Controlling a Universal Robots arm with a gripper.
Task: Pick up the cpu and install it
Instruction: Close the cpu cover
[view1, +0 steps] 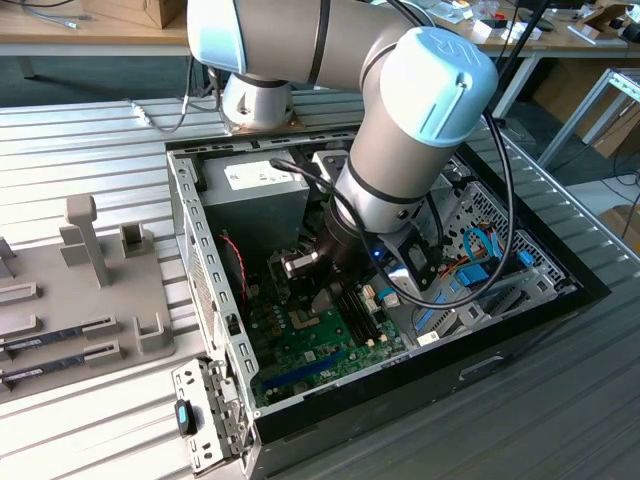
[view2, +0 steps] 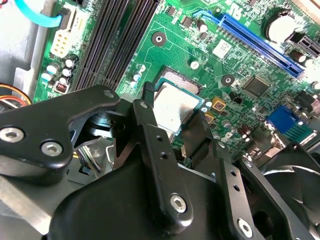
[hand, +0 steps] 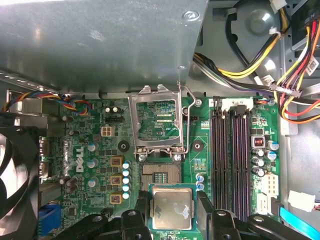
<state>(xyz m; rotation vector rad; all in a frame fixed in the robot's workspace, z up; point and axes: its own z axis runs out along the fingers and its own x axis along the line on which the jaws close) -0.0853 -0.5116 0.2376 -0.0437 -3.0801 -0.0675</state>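
The cpu (hand: 172, 208), a flat square chip with a pale silvery top, sits between my gripper's (hand: 172, 214) two black fingers (hand: 140, 212), and the gripper is shut on it. It hangs just over the green motherboard (hand: 90, 150), beside the open socket (hand: 160, 175), whose metal load plate (hand: 157, 120) is tipped up. In the second wrist view the cpu (view2: 172, 109) shows between the fingers (view2: 150, 120) of the gripper (view2: 175, 120), with the socket frame (view2: 182, 82) just beyond it. In the exterior view the arm's wrist (view1: 375, 200) reaches down into the open computer case (view1: 205, 270).
Black memory slots (hand: 232, 155) run alongside the socket. A grey power supply (view1: 255, 190) and bundled cables (hand: 260, 65) lie at the case's far side, a black fan (hand: 15, 165) at one edge. A grey fixture (view1: 90, 270) with memory sticks (view1: 60, 335) stands at the exterior view's left.
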